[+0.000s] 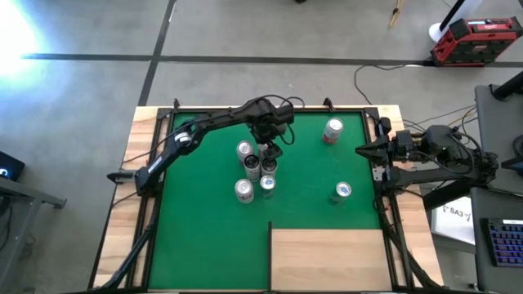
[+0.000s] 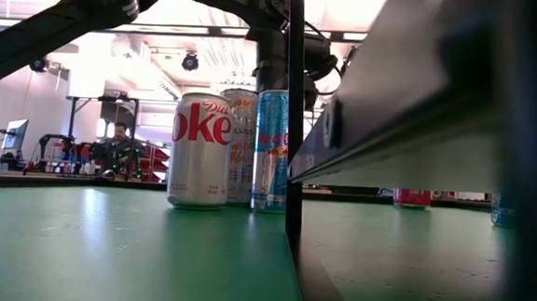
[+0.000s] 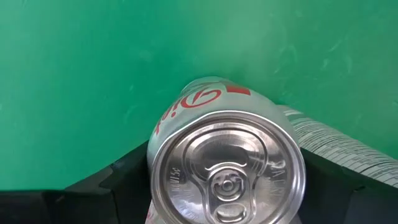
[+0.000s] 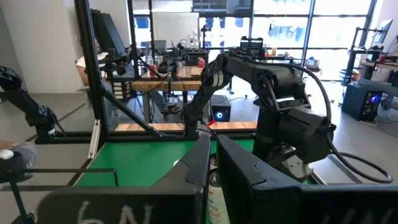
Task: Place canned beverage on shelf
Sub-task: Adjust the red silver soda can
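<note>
One upright can (image 3: pixel 227 165), left gripper (image 3: pixel 211 186) around it

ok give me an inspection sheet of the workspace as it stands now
surface: green mat over a wooden table.
job's things: plywood shelf at the mat's near right corner, no can on it; Diet Coke can between the left end effector's fingers.
clutter: several other cans on the mat, a cluster mid-mat, a red can at the far right, one can right of centre.
grippers: left end effector over the cluster, around the Diet Coke can; right end effector shut, parked at the mat's right edge.
cables: a cable on the floor beyond the table.
surroundings: red toolbox on the floor; a seated person in the background.
</note>
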Available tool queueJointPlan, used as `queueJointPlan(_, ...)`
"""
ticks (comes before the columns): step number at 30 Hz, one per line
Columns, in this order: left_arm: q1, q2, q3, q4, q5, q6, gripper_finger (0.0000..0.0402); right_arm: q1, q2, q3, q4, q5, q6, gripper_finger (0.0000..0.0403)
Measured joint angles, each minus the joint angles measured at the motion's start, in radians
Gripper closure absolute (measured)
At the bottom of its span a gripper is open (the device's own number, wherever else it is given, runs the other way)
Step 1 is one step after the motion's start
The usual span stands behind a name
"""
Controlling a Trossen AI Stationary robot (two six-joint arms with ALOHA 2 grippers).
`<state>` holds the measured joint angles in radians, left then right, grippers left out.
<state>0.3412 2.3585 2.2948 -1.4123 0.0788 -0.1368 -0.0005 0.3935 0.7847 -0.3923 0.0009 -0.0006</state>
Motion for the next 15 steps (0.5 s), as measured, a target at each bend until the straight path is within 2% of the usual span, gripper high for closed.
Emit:
queueJointPlan(7,0.007,-0.003,0.0,0.032,-0.048,0.056,0.0119,0.0,0.0,0.0,0.0,0.0,0.0,0.038)
queueJointPlan(15,0.029,-0.007,0.0,0.046,-0.05,0.138,0.0119,0.0,0.0,0.0,0.0,0.0,0.0,0.038)
